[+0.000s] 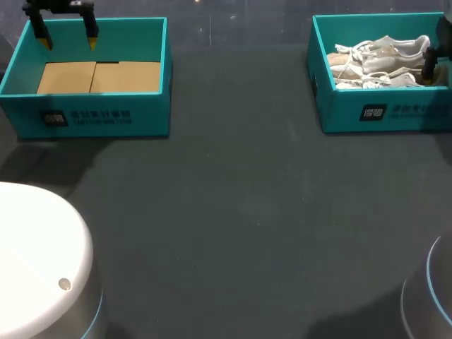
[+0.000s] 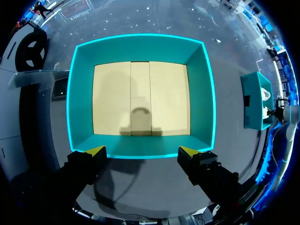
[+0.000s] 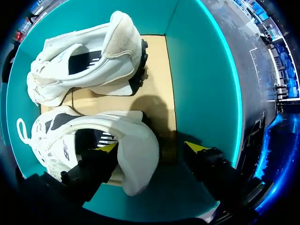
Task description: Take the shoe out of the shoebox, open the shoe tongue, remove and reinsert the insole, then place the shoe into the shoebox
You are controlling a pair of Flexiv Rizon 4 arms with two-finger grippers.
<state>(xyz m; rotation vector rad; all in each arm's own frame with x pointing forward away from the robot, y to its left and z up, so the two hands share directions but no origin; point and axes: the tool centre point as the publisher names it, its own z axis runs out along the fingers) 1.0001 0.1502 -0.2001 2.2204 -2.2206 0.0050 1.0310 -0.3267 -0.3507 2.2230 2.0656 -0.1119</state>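
A pair of white shoes (image 1: 381,63) lies in the teal shoebox (image 1: 395,113) at the table's far right. My right gripper (image 1: 431,70) is down inside that box at its right end. In the right wrist view its fingers stand open astride the heel of the nearer shoe (image 3: 93,126): one yellow tip (image 3: 108,147) is inside the shoe's opening, the other is outside with a gap to the heel. The second shoe (image 3: 89,65) lies beyond it on its side. My left gripper (image 1: 68,42) hangs open over the other teal box (image 1: 92,116), holding nothing.
The left teal box (image 2: 140,47) holds only a cardboard floor (image 2: 140,98). Dark table (image 1: 240,205) stretches between the two boxes. White rounded robot bases stand at the near left (image 1: 35,261) and near right (image 1: 431,296) corners.
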